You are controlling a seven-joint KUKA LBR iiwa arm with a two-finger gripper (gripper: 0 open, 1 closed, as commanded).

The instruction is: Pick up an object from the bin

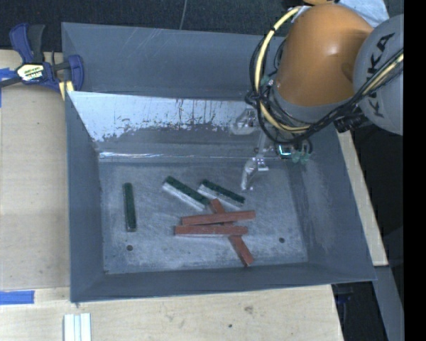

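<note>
The orange cover [323, 55] on the arm's wrist stands highest, at the upper right, over the bin's right rear corner. Black and yellow cables [264, 112] loop round its left and lower edge.

Below the cover, locate the gripper [251, 175]. It hangs low inside the grey metal bin [85, 261], near the foot of the rear wall and right of the floor's centre. You cannot tell from this view whether the gripper is spread or pressed together. No object shows in it.

Note the objects on the bin floor:

1. A dark green bar [224, 192] lies just below and to the left of the gripper, slanting down to the right. Its right end is the object part nearest the gripper. Contact between the two cannot be confirmed.
2. A second dark green bar with a pale side [184, 192] lies just left of the first, on the same slant.
3. Two reddish-brown bars [216, 219] lie nearly level, one close under the other, below the green pair.
4. A third reddish-brown bar [234, 244] runs diagonally from the first green bar's lower side down to the right, crossing the level pair.
5. A single green bar [130, 206] lies apart at the floor's left, pointing front to rear.
</note>
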